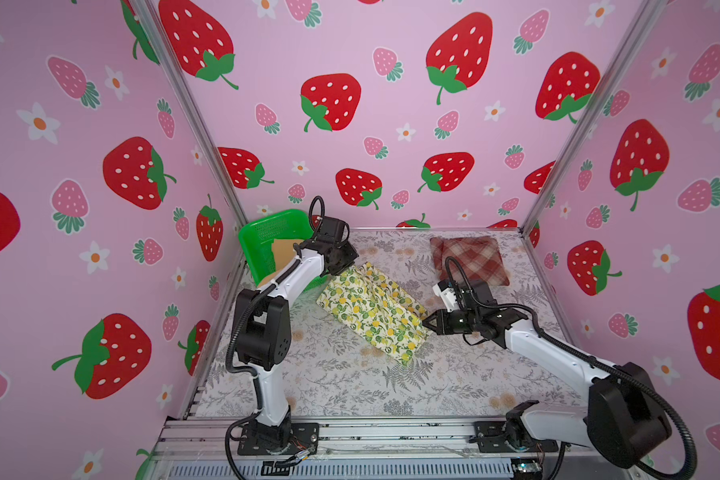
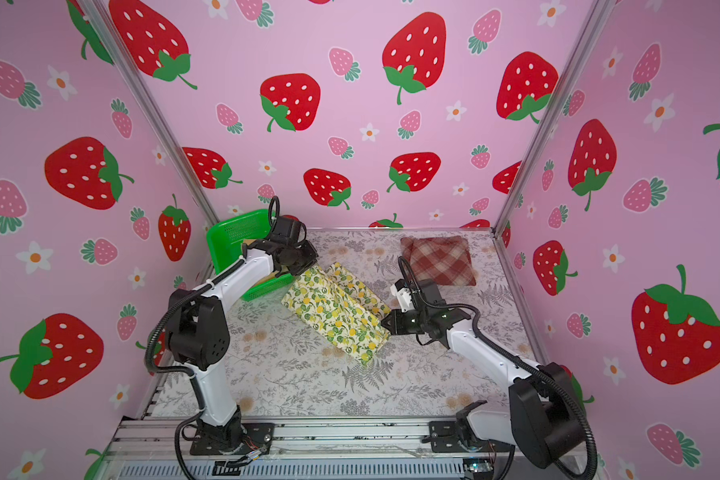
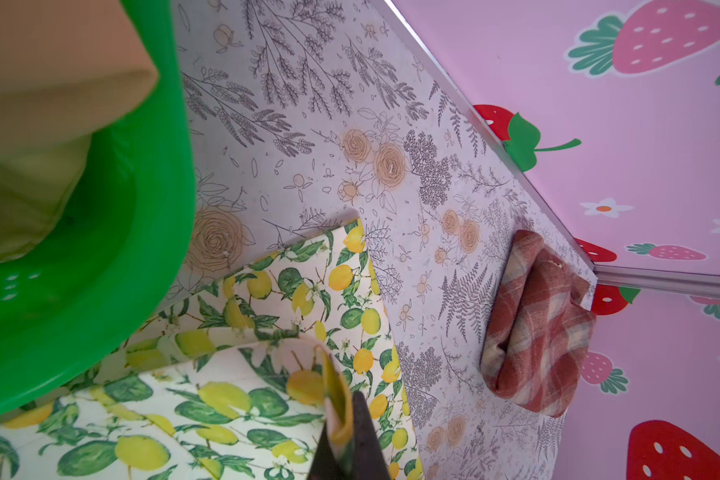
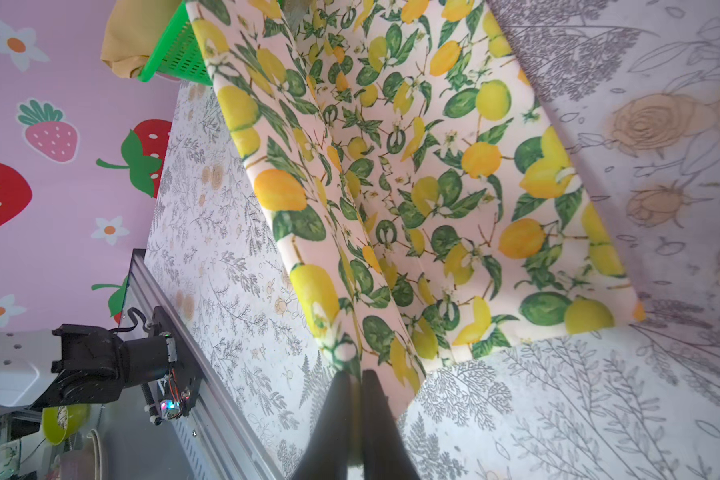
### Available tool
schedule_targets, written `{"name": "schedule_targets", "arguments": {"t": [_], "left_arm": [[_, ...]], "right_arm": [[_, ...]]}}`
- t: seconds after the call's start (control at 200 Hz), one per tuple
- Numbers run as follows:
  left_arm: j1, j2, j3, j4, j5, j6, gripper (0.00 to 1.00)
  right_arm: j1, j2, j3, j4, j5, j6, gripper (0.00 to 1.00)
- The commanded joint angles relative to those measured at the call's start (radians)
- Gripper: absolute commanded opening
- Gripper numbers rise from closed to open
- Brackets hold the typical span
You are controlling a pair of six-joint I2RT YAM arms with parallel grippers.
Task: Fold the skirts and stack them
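Note:
The lemon-print skirt (image 1: 375,316) (image 2: 337,313) lies diagonally mid-table, with one long flap raised off the layer below. My left gripper (image 1: 329,272) (image 3: 344,440) is shut on the flap's far end (image 3: 225,395), next to the basket. At the near end my right gripper (image 1: 427,322) (image 4: 356,386) is shut on the same flap (image 4: 433,187). The plaid skirt (image 1: 470,257) (image 3: 537,332) sits folded at the back right. The mustard skirt (image 1: 283,249) (image 3: 38,83) is in the basket, partly hidden by the left arm.
A green perforated basket (image 1: 267,226) (image 2: 229,232) (image 4: 179,54) stands tilted in the back left corner, close to the left wrist. Pink strawberry walls close in three sides. The aluminium rail (image 1: 391,432) with both arm bases runs along the front.

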Motion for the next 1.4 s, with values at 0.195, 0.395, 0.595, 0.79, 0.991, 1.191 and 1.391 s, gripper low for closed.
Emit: {"name": "schedule_targets", "arguments": {"t": [0.195, 0.395, 0.595, 0.79, 0.991, 1.191, 1.391], "left_arm": [[-0.042, 0.156, 0.170, -0.021, -0.056, 0.007, 0.00], [-0.072, 0.237, 0.250, -0.041, -0.074, 0.014, 0.00], [-0.075, 0.297, 0.323, -0.061, -0.091, 0.002, 0.00], [-0.075, 0.343, 0.368, -0.080, -0.097, 0.001, 0.00], [-0.075, 0.365, 0.373, -0.083, -0.096, 0.000, 0.00], [-0.073, 0.377, 0.383, -0.094, -0.116, 0.000, 0.00], [-0.074, 0.391, 0.395, -0.095, -0.120, -0.007, 0.04]], "right_arm": [[-0.064, 0.072, -0.034, 0.066, 0.004, -0.047, 0.12], [-0.072, 0.081, -0.034, 0.065, 0.082, -0.031, 0.11], [-0.080, 0.085, -0.019, 0.053, 0.154, -0.029, 0.12], [-0.084, 0.132, 0.002, 0.050, 0.196, -0.049, 0.12], [-0.086, 0.180, 0.009, 0.084, 0.216, -0.052, 0.13], [-0.089, 0.218, 0.017, 0.108, 0.237, -0.055, 0.14], [-0.092, 0.239, 0.025, 0.132, 0.258, -0.051, 0.15]]}}
